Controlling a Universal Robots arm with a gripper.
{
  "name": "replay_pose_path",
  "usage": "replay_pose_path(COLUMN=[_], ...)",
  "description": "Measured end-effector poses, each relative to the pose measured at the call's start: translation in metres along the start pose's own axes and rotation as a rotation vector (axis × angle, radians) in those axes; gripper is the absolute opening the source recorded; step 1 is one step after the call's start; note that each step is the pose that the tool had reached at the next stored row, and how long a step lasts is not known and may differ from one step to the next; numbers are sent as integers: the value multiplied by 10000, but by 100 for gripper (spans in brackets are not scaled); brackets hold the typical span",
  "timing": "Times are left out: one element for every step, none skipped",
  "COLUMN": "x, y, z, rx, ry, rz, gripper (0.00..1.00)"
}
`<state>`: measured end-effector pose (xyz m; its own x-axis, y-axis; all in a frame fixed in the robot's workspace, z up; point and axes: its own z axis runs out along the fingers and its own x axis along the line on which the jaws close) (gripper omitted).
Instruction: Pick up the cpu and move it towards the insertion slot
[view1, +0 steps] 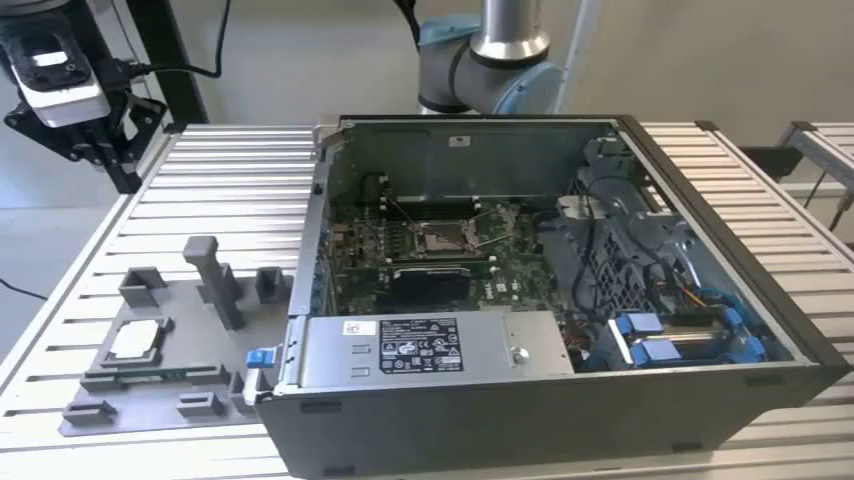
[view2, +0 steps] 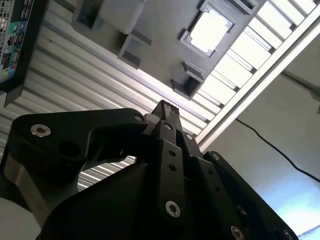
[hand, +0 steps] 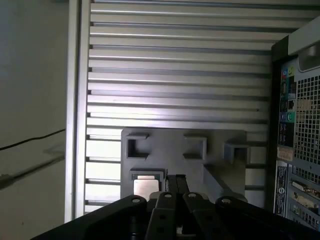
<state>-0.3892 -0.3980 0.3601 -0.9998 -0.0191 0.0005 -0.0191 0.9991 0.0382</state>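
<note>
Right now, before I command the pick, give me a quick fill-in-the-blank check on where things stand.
1. The small silvery-white square cpu rests in a grey plastic fixture, ____ the open computer case.
2. The shiny metal-framed insertion slot sits ____ that case.
3. The black gripper, shut, holds ____.
Missing words: outside; inside; nothing.

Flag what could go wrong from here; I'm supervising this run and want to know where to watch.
1. The cpu sits recessed in the grey fixture, with upright blocks close around it. If the end effector came down slightly off, it could strike them.
2. The insertion slot lies deep inside the computer case. A carry over the case's wall could clip it and jar the chip.
</note>
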Motion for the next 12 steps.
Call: replay_pose_path(x=[0,0,2,7,17,36,61,90,117,142,163,178], y=[0,0,0,0,0,-2,-7,-16,-30,-48,-69,-96], z=[0,0,-1,-1,-1,0,0,0,-1,-2,-2,-3], rx=[0,0,1,2,1,0,1,0,0,0,-1,-2], ry=[0,0,1,2,1,-1,0,-1,-1,-1,-1,-2], rz=[0,0,0,0,1,1,0,0,0,-1,-1,0], gripper=[0,0,0,0,0,0,0,0,0,0,0,0])
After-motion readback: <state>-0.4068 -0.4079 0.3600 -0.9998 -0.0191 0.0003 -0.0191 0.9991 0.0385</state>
